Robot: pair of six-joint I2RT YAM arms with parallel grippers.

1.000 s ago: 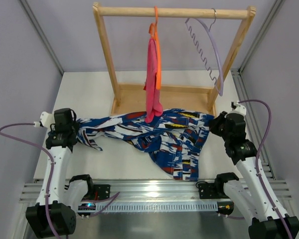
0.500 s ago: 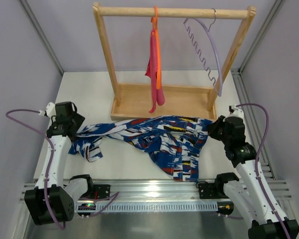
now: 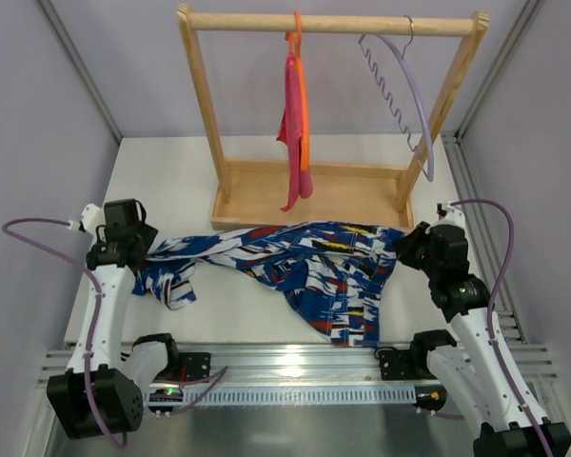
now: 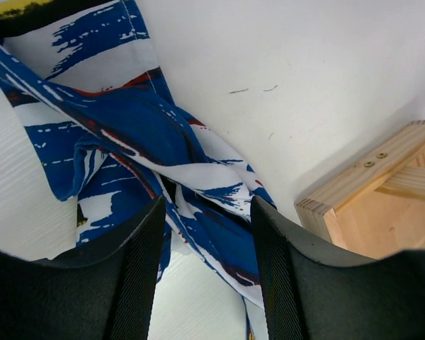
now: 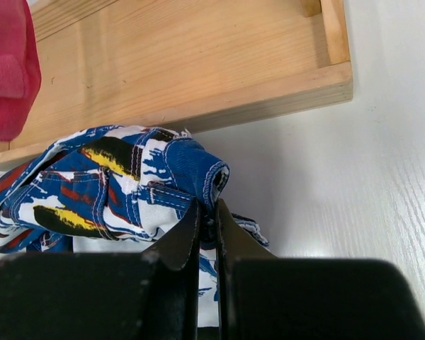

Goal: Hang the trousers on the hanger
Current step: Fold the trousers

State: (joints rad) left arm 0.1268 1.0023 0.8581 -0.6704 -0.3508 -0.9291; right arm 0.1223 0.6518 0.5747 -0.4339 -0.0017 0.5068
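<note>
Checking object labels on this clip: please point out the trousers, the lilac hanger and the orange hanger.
trousers (image 3: 333, 276): top external view, on the wide printed middle.
lilac hanger (image 3: 419, 105): top external view, on its smooth curved arm.
orange hanger (image 3: 303, 114): top external view, on its long hanging arm.

White table (image 3: 162, 181) between pale grey walls (image 3: 38, 114).

**Pincer parted over twisted printed cloth**

The left pincer (image 4: 205, 212) stands with its two black fingers (image 4: 138, 273) apart. In the gap and beyond them lie the soft cloth trousers (image 4: 145, 124), printed royal blue, white, red and black. They are bunched and twisted into folds on the white surface (image 4: 283, 49). At the right, the corner of a pale wooden frame (image 4: 361, 188) sits just beside the cloth's edge.
</note>
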